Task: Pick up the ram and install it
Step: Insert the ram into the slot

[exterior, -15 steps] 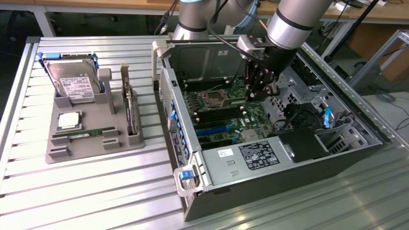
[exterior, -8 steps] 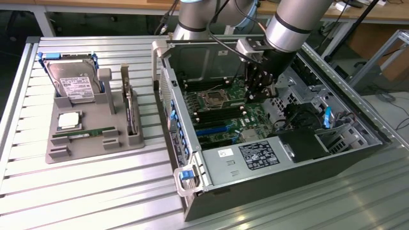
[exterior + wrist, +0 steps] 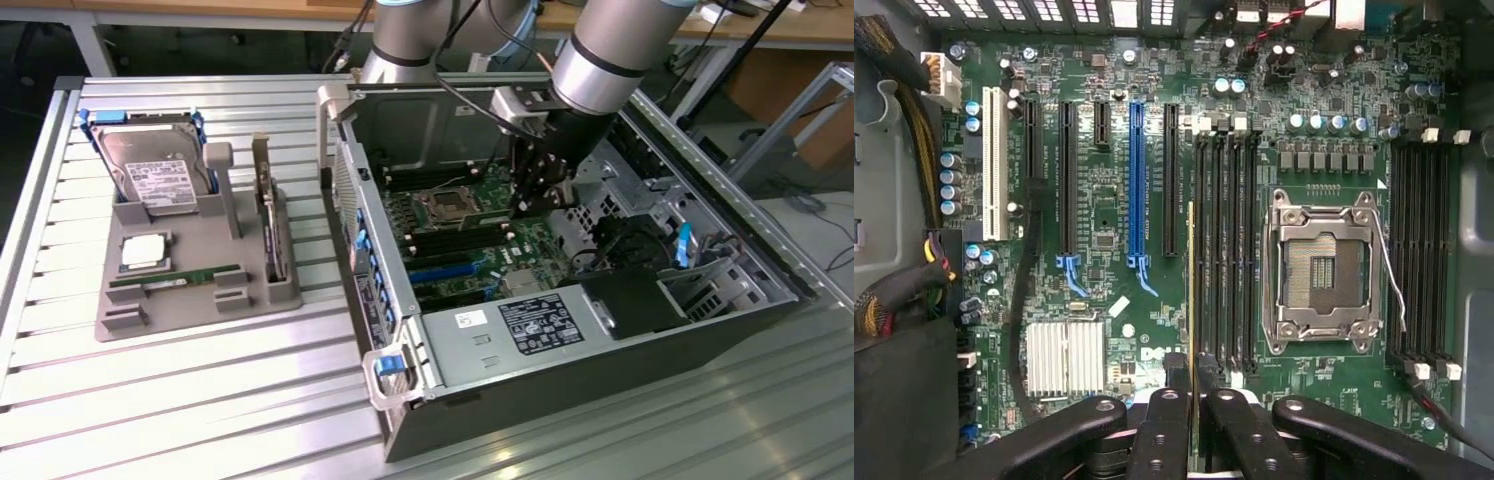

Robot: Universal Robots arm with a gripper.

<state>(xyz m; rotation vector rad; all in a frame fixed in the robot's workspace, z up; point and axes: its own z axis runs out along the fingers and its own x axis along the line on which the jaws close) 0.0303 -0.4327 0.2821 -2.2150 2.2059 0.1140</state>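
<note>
Inside the computer case (image 3: 694, 330), the gripper (image 3: 1191, 372) holds the ram (image 3: 1190, 290) edge-on above the motherboard's memory slots (image 3: 1226, 250).

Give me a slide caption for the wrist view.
Black gripper shut on thin green ram stick, edge-on above the black memory slots beside the empty processor socket.

A lab bench: slatted aluminium table (image 3: 200, 390), open computer case (image 3: 601, 340) (parts jig (image 3: 174, 300) beside)

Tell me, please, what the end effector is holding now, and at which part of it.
The end effector holds the ram edge-on near its middle, above the motherboard beside the memory slots.
</note>
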